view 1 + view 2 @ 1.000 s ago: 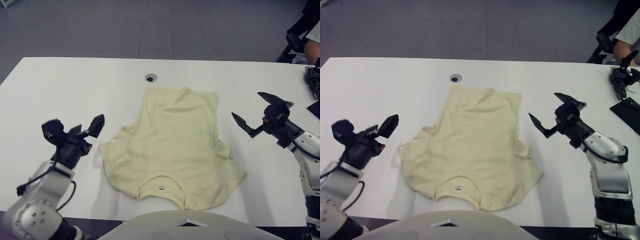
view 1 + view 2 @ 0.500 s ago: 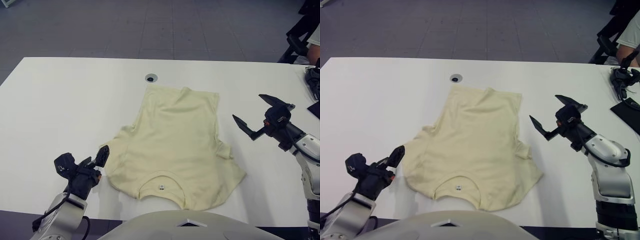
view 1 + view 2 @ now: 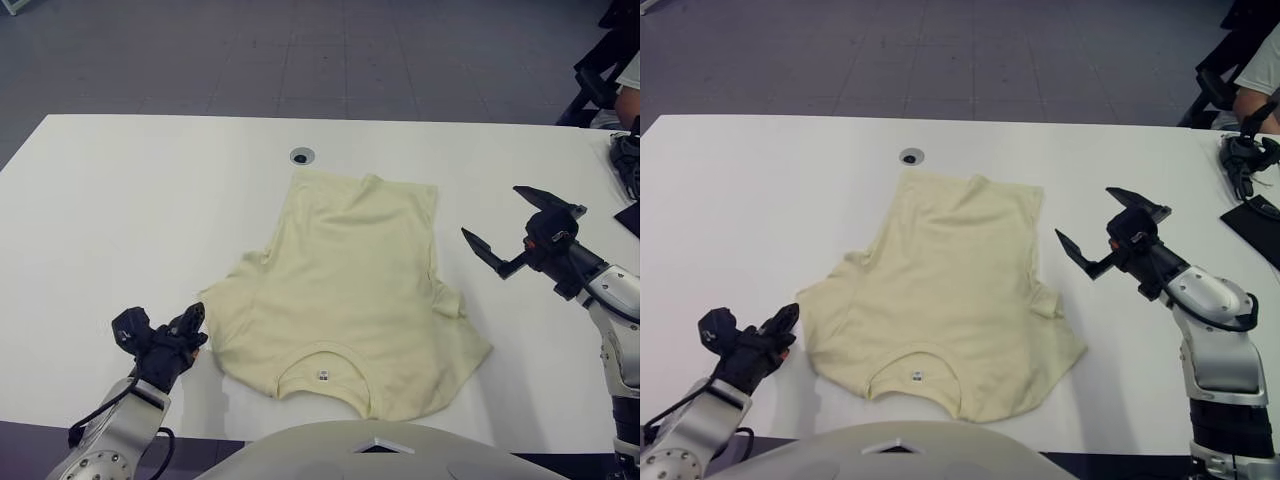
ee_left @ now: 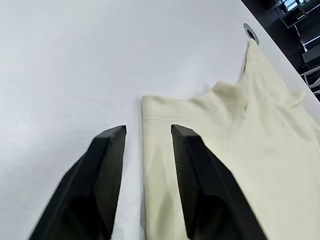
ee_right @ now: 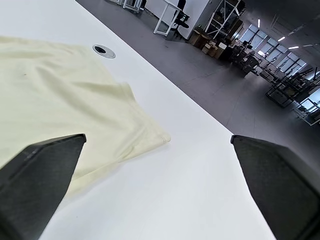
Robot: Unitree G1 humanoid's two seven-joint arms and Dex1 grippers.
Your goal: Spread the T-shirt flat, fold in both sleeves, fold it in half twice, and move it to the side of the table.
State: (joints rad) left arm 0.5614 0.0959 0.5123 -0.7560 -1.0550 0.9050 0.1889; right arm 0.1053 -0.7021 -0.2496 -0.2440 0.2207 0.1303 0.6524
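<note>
i see soft matt cloth on the t-shirt (image 3: 350,280) beside my left gripper (image 4: 148,131), its fingers (image 4: 107,160) matt black plastic, smooth matt white table (image 3: 120,200) beneath it, greyish metal-looking grommet (image 3: 301,156) far ahead

T-shirt (image 4: 235,150) cropped in both wrist views; black objects (image 3: 1243,160) far right indistinct.

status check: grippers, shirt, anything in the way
Left gripper closing, straddling the left sleeve edge. Right gripper open, beside the T-shirt, apart. Shirt mostly flat, sleeves unfolded. Cable hole just past the hem.
</note>
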